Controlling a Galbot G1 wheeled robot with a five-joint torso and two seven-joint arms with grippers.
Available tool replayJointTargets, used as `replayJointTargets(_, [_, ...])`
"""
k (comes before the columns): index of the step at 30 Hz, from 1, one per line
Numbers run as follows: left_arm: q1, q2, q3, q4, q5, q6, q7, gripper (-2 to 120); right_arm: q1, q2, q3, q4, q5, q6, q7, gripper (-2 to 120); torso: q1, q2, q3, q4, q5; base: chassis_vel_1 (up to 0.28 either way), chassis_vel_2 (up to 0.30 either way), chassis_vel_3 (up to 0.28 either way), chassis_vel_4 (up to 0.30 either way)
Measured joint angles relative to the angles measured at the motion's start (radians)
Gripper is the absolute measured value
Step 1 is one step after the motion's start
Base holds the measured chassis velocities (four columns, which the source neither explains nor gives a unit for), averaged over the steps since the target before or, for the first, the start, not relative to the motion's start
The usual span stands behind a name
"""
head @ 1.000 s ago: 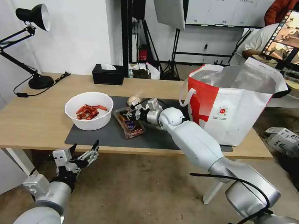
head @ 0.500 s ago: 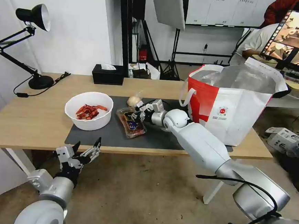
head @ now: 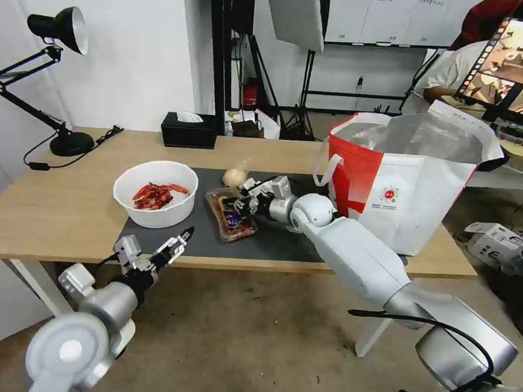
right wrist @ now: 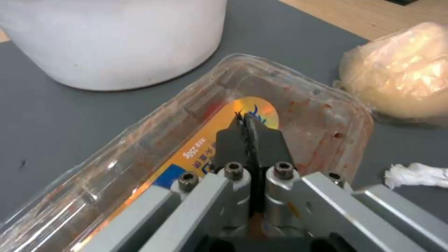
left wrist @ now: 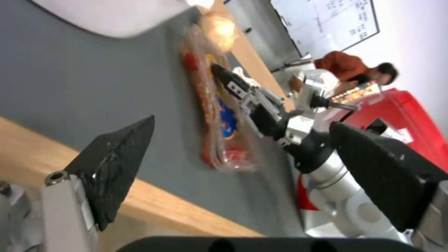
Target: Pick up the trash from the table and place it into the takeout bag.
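We judge the pick-up step is in hand: our right gripper (right wrist: 247, 120), fingers pressed together on the clear tray's (head: 231, 215) label on the mat, must next lift it toward the bag (head: 407, 183), while our left gripper (head: 172, 250) moves in open over the table's (head: 60, 216) edge.

White wall (head: 140, 47) at 11 o'clock; black desk lamp (head: 57, 29) at 10; black stands (head: 307, 73) at 12; monitor (head: 519, 65) at 2; brown floor (head: 250, 340) below.
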Motion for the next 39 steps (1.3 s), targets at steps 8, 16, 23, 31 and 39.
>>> replayJointTargets(8, [-0.094,0.004,0.033,0.066,-0.064,0.004,-0.009,100,0.0,-0.012,0.003,0.016,0.006,-0.001,0.004,0,0.0,0.0,0.0,0.0001,0.0,0.0,0.0,0.0,0.0])
replayJointTargets(16, [-0.162,0.002,0.061,0.118,-0.07,0.009,-0.023,100,0.005,-0.024,0.0,0.032,0.024,-0.001,0.011,0,0.0,0.0,0.0,0.0,0.0,0.0,0.0,0.0,0.0])
replayJointTargets(23, [-0.194,-0.006,0.086,0.16,-0.058,0.008,-0.024,100,0.006,-0.024,0.001,0.045,0.031,-0.001,0.018,0,0.0,0.0,0.0,0.0001,0.0,0.0,0.0,0.0,0.0])
replayJointTargets(31, [-0.239,-0.006,0.116,0.203,-0.039,-0.003,-0.026,100,0.006,-0.02,0.004,0.045,0.032,0.0,0.022,0,0.0,0.0,0.0,0.0001,0.0,0.0,0.0,0.0,0.0])
replayJointTargets(39, [-0.274,-0.011,0.15,0.236,-0.02,-0.005,-0.026,100,0.009,-0.015,0.004,0.037,0.033,0.001,0.022,0,0.0,0.0,0.0,0.0002,0.0,0.0,0.0,0.0,0.0])
